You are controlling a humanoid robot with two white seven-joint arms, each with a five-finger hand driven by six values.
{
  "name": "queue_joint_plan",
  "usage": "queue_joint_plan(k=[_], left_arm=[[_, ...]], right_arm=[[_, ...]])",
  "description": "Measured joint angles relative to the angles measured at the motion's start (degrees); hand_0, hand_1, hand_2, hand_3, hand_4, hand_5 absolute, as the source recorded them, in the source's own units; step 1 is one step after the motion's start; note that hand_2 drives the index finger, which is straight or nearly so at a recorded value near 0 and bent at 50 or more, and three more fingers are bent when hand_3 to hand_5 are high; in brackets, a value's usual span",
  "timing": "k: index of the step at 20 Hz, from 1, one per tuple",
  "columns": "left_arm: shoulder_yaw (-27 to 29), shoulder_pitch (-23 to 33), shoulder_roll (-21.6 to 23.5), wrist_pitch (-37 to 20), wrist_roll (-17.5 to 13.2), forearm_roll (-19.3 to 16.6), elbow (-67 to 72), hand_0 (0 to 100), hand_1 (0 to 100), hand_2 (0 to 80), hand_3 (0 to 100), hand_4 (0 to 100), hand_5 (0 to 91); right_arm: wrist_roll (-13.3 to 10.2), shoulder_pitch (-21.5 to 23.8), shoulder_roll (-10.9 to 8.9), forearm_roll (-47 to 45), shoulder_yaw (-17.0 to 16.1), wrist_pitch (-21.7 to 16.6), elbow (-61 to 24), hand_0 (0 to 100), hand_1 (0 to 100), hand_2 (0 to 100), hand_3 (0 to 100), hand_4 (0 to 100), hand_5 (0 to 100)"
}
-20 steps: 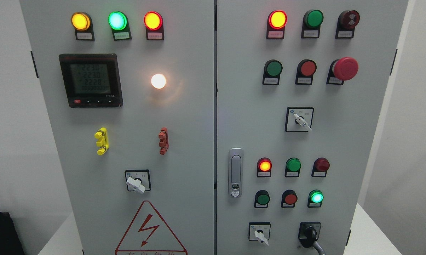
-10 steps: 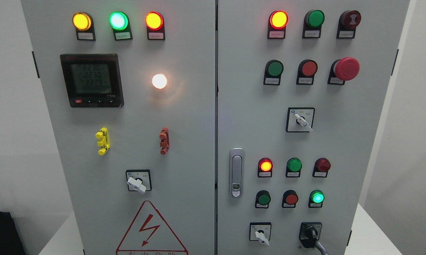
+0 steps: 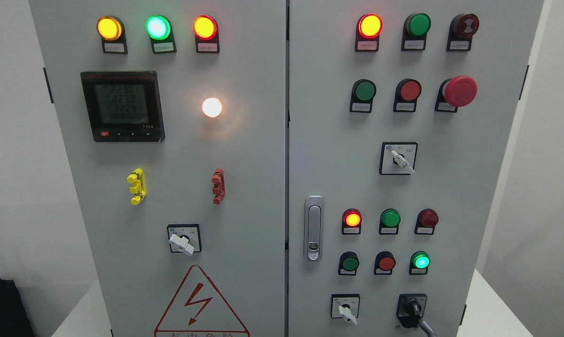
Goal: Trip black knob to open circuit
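Two grey sheet-metal doors (image 3: pixel 244 154) with a smooth matte finish fill the view, split by a dark vertical seam. Only a grey finger of a robot hand shows, so whether the fingers are spread or curled cannot be told. The black knob (image 3: pixel 412 309) sits at the bottom right of the right door, a glossy rounded body on a square black plate, with a grey robot finger curving up to it from the picture's lower edge. Just to its left is a white-levered selector switch (image 3: pixel 345 310) on a square plate. Above them stand round domed lamps and buttons: a lit green lamp (image 3: pixel 421 261), a lit red-orange lamp (image 3: pixel 352 218), and higher up a broad red mushroom button (image 3: pixel 459 91). A chrome oblong door handle (image 3: pixel 313 228) lies near the seam. On the left door are a black square meter (image 3: pixel 122 106) with a pale display, a glowing white lamp (image 3: pixel 211 107), and a red triangular warning sign (image 3: pixel 200 304). The finger stands in front of part of the knob.
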Motion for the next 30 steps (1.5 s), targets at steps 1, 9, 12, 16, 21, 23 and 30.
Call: queue_joint_plan(k=[1,9,12,16,21,23,30], left_arm=[[0.0,0.0,0.0,0.1,0.0,0.0,0.0,12,39,0.0,0,0,0.0],[0.0,0.0,0.0,0.17,0.0,0.0,0.0,12,39,0.0,0,0,0.0],[0.0,0.0,0.0,0.05,0.0,0.0,0.0,12,39,0.0,0,0,0.0],[0.0,0.0,0.0,-0.03,0.0,0.0,0.0,12,39,0.0,0,0,0.0],[0.0,0.0,0.0,-0.05,0.0,0.0,0.0,12,39,0.0,0,0,0.0],[0.0,0.0,0.0,-0.05,0.0,0.0,0.0,12,39,0.0,0,0,0.0],[0.0,0.0,0.0,-0.05,0.0,0.0,0.0,12,39,0.0,0,0,0.0]], right_arm=[[0.0,0.01,-0.03,-0.02,-0.02,0.0,-0.02,0,3,7,100,92,82],[0.0,1.41,-0.23,-0.1,-0.07,0.01,-0.82,0,3,5,91,76,63],[-0.09,2.43,-0.28,-0.13,-0.09,0.02,-1.54,0,3,4,79,62,51],[-0.21,4.43,-0.32,-0.16,-0.11,0.03,-2.75,0,3,4,48,39,35],[1.14,7.79,-0.3,-0.21,-0.14,-0.24,-4.79,0,3,4,19,16,17],[1.92,9.26,-0.07,-0.23,-0.12,-0.42,-5.73,0,3,3,16,11,12],[2.64,13.96,-0.22,-0.26,-0.14,-0.93,-9.08,0,2,0,8,2,1]])
